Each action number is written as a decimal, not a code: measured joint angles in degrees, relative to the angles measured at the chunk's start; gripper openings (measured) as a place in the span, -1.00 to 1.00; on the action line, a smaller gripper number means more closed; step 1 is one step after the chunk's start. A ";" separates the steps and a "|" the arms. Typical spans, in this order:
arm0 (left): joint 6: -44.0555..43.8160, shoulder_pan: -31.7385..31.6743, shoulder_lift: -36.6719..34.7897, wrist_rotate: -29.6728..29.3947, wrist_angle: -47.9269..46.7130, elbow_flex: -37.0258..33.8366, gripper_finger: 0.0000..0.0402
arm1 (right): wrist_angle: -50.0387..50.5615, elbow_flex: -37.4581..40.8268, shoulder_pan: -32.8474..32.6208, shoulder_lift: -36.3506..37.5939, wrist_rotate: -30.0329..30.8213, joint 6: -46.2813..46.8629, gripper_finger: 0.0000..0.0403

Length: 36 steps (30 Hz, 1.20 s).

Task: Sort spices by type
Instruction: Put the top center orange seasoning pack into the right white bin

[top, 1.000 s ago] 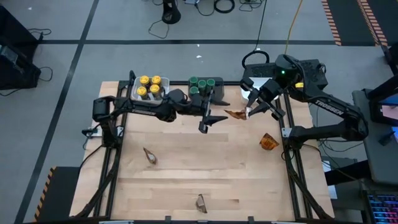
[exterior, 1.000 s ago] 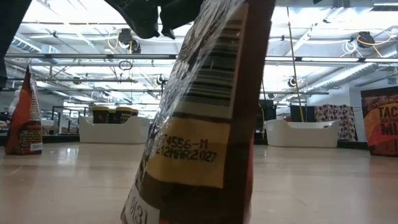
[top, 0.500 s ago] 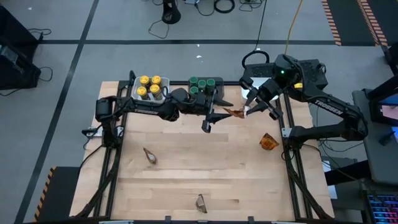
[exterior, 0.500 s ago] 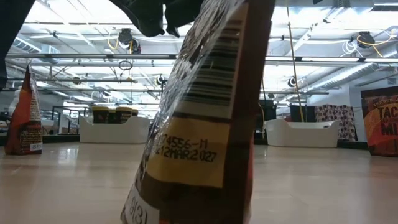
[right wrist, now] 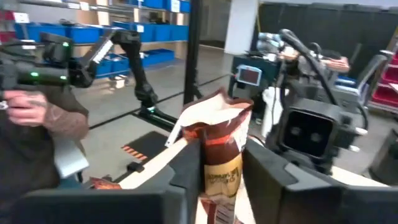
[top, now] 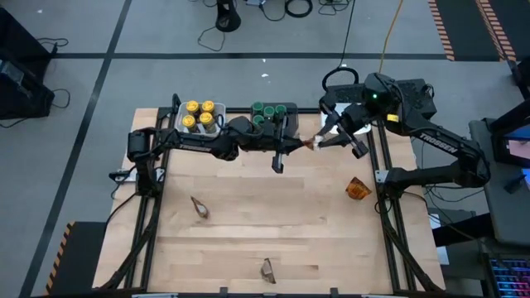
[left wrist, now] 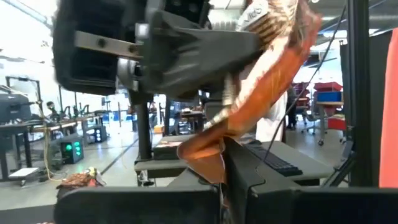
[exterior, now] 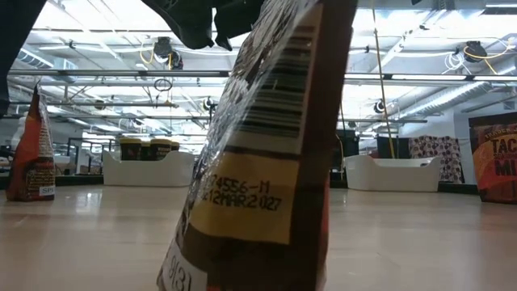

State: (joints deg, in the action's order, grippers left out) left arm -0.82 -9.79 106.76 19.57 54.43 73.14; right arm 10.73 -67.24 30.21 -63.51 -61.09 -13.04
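now, from the high view you see a handover above the table's (top: 248, 240) far edge: the left gripper (top: 291, 152) and the right gripper (top: 325, 139) meet on one orange-brown packet (top: 313, 145), probably so it can pass to the left arm. the left gripper is clenched on the packet; the right gripper's fingers look to be letting go, though you cannot tell for certain. yellow-lidded jars (top: 199, 115) and green-lidded jars (top: 267, 112) already sit in bins at the far edge. three more packets lie well apart, near the left edge (top: 199, 207), the near edge (top: 267, 270) and the right edge (top: 358, 189), leaving you open wood in the middle.

in the low view a packet (exterior: 266, 153) close to the lens blocks the middle of the scene.

in the left wrist view the fingers (left wrist: 239, 171) pinch the packet's (left wrist: 261, 99) lower end.

in the right wrist view the packet (right wrist: 217, 146) stands between the fingers (right wrist: 186, 168).
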 joint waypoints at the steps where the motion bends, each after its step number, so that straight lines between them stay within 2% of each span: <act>1: 0.00 0.03 0.00 0.03 -0.20 -0.01 -0.97 | 0.19 0.00 0.15 0.03 0.56 -0.04 -0.51; 5: -0.28 -0.43 -0.42 0.31 -1.29 -0.01 -0.98 | 2.29 0.00 2.08 1.08 1.45 -0.10 -0.24; 8: 0.03 -1.23 -2.69 0.07 -6.80 -0.03 -0.98 | 6.16 0.00 4.35 2.84 3.03 -0.23 -0.03; 10: 0.20 -2.06 -4.76 -0.92 -11.57 -0.03 -0.98 | 10.19 0.00 5.99 4.66 6.45 -2.08 0.09; 13: 2.44 -3.79 -8.68 -4.37 -20.98 -0.03 -0.99 | 17.31 0.00 7.87 7.51 16.39 -7.16 0.24; 17: 9.73 -5.85 -15.04 -17.11 -36.98 2.23 -0.99 | 23.16 0.02 9.14 10.14 34.48 -10.18 0.34; 19: 11.43 -6.13 -16.97 -19.86 -42.74 4.28 -0.99 | 24.14 0.02 9.24 10.57 39.14 -9.90 0.35; 21: 11.71 -5.91 -17.40 -17.81 -49.27 6.95 -0.99 | 25.09 0.02 9.24 10.62 40.05 -10.17 0.34; 24: 11.82 -5.15 -16.49 -11.85 -63.96 11.42 -0.99 | 25.12 0.02 9.21 10.53 39.95 -10.86 0.33; 27: 14.49 -4.02 -15.82 -11.02 -69.61 12.49 -0.99 | 24.84 0.02 9.21 10.07 40.01 -11.61 0.32; 28: 14.56 -3.40 -15.82 -14.86 -69.44 12.34 -0.99 | 24.79 0.02 9.21 9.89 40.03 -11.65 0.32; 30: 13.29 -2.12 -15.87 -26.88 -69.65 12.33 -0.99 | 24.81 0.02 9.21 9.77 39.98 -11.61 0.32; 31: 13.37 -1.85 -15.98 -29.78 -72.45 12.44 -0.99 | 24.85 0.02 9.21 9.67 40.02 -11.37 0.33; 32: 13.08 -1.87 -16.00 -29.10 -76.98 12.77 -0.99 | 24.84 0.02 9.21 9.58 39.97 -10.98 0.32; 35: 10.38 -2.39 -14.56 -16.18 -89.46 13.34 -0.99 | 25.35 0.02 9.21 9.43 39.89 -10.38 0.33; 36: 10.14 -2.21 -13.99 -13.55 -92.15 13.32 -0.99 | 25.25 0.02 9.21 9.44 39.89 -10.52 0.33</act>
State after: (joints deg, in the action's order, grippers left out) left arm 9.32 -12.00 92.77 6.02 -37.71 86.46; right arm 35.98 -67.22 39.42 -54.06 -21.19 -23.56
